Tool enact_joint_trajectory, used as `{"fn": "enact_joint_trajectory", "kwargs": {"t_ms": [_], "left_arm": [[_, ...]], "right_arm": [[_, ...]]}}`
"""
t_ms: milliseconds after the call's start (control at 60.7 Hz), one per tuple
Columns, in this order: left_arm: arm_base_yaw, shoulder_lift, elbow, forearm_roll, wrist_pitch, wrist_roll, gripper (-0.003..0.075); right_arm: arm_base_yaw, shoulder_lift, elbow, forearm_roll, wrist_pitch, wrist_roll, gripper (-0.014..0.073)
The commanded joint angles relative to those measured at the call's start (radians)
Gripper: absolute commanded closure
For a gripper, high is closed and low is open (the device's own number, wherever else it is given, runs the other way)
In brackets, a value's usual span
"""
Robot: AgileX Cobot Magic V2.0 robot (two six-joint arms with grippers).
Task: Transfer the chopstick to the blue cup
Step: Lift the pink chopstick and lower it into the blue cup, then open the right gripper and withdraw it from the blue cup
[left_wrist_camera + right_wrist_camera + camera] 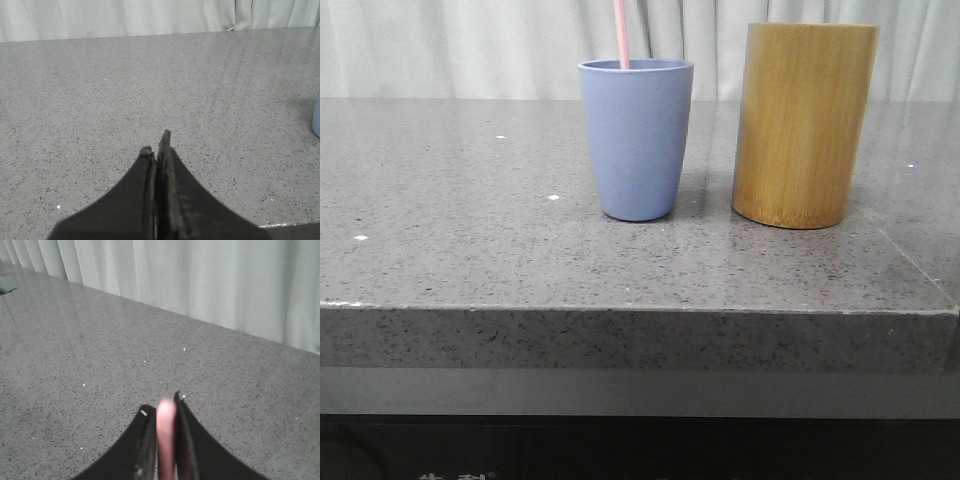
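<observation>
Grey speckled table (470, 200), pale curtain behind. Chopstick (621, 35) stands in blue cup (636, 140), bamboo cylinder (803, 125) at cup's 3 o'clock. Right fingers (166, 412) clamp chopstick; left fingers (156, 142) pressed together, empty.

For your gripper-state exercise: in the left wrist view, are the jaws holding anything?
No: the left gripper has its jaws pressed together with nothing between them.

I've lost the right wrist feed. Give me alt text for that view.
The right gripper is shut on the pale pink chopstick, whose rounded end pokes up between the two dark fingers. Beyond them lies a speckled grey stone table, with a pale pleated curtain behind it.
</observation>
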Motion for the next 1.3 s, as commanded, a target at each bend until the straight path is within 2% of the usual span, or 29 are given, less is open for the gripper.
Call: {"fn": "enact_joint_trajectory", "kwargs": {"t_ms": [0,148,264,329,461,560,840,922,1054,1285], "left_arm": [[-0.001,0.010,-0.025,-0.009,-0.085,-0.009,0.0739],[-0.001,0.010,-0.025,-0.009,-0.085,-0.009,0.0739],[-0.001,0.010,-0.025,-0.009,-0.085,-0.009,0.0739],[-0.001,0.010,-0.025,-0.009,-0.085,-0.009,0.0739],[-0.001,0.010,-0.025,-0.009,-0.085,-0.009,0.0739],[-0.001,0.010,-0.025,-0.009,-0.085,-0.009,0.0739],[-0.001,0.010,-0.025,-0.009,-0.085,-0.009,0.0739],[-0.001,0.010,-0.025,-0.009,-0.085,-0.009,0.0739],[-0.001,0.010,-0.025,-0.009,-0.085,-0.009,0.0739],[-0.001,0.010,-0.024,-0.009,-0.085,-0.009,0.0739]], "right_arm": [[0.001,-0.043,-0.035,0.001,-0.078,-0.002,0.0405],[0.001,-0.060,-0.035,0.000,-0.070,-0.002,0.0350],[-0.012,-0.102,-0.056,0.000,0.009,-0.002,0.0353],[-0.031,-0.129,-0.089,0.000,0.103,-0.002,0.0395],[-0.101,-0.176,-0.185,-0.001,0.356,-0.002,0.0582],[-0.162,-0.207,-0.224,-0.012,0.471,-0.002,0.0680],[-0.368,-0.332,-0.223,-0.047,0.723,-0.002,0.0678],[-0.426,-0.381,-0.175,-0.047,0.757,-0.002,0.0678],[-0.512,-0.520,0.001,-0.047,0.733,-0.002,0.0678],[-0.526,-0.817,0.405,-0.013,0.530,-0.002,0.0678]]}}
